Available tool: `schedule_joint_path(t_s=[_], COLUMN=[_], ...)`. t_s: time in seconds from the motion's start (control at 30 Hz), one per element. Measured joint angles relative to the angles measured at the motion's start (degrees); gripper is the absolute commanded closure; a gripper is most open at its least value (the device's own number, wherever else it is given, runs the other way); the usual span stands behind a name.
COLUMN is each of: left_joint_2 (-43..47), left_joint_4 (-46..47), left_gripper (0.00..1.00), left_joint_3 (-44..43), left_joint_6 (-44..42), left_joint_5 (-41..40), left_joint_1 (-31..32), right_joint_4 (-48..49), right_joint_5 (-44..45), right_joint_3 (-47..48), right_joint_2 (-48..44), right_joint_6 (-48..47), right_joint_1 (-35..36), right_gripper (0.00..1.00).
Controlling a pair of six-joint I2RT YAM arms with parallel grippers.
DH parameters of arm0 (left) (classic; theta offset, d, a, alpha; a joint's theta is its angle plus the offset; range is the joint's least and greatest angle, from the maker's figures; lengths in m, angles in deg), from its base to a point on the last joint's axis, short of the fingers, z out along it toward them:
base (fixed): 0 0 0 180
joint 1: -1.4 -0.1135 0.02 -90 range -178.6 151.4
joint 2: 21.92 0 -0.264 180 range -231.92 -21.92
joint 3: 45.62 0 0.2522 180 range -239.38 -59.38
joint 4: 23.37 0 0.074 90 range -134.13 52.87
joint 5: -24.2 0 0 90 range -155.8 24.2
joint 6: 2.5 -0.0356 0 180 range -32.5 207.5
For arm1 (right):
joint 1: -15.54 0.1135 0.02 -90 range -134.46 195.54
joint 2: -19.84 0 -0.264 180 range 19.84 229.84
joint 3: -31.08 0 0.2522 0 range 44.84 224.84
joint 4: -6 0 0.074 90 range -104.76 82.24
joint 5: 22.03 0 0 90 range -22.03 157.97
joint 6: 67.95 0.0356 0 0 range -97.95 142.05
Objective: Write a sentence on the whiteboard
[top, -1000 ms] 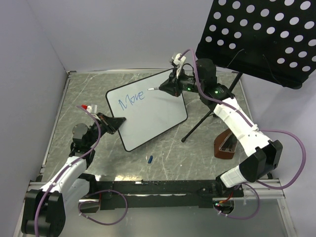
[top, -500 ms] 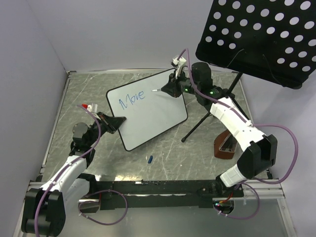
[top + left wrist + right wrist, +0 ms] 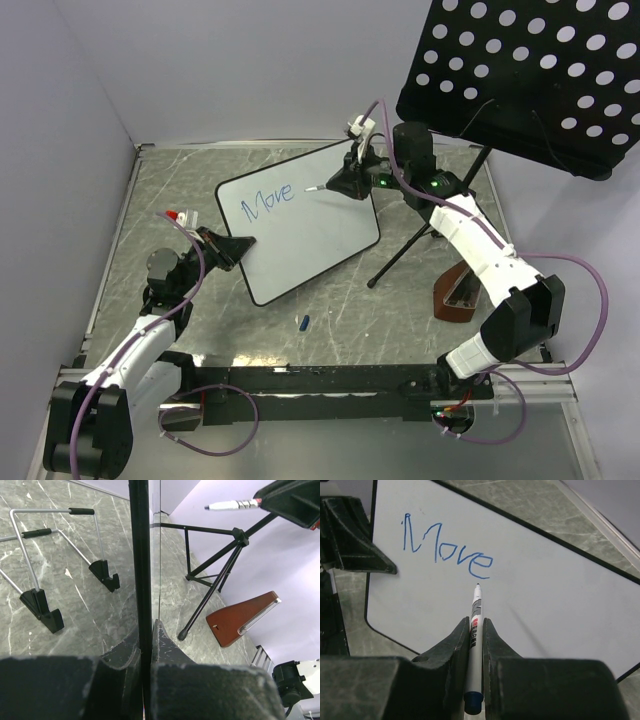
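Clamping the whiteboard's [image 3: 320, 235] left edge in the left gripper [image 3: 240, 243], pinching a marker [image 3: 475, 607] in the right gripper [image 3: 476, 626], tip beside the word [image 3: 447, 550] "Move".

In view are one desk [image 3: 160, 190], one whiteboard [image 3: 310, 240] bearing one blue written word [image 3: 268, 201], one marker [image 3: 475, 625], one small blue piece [image 3: 303, 322], one black music stand [image 3: 520, 70], one brown metronome [image 3: 458, 292] and one wire stand [image 3: 42, 611].

Lab test bench, plain walls [image 3: 250, 60], marble-look table [image 3: 390, 320]
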Motion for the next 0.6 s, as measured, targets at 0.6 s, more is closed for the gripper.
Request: schedule_joint_path(t_s=[0.6], left_joint_2=[0.00], left_joint_4=[0.09], left_gripper=[0.99], left_joint_3=[0.00], left_joint_6=[-0.11], left_joint_5=[0.22], left_joint_1=[0.00], right_joint_4=[-4.33], right_joint_5=[-6.88], right_joint_3=[1.01], right_joint_2=[-0.04], right_joint_6=[-5.95], right_joint_1=[-0.70], right_gripper=[1.00])
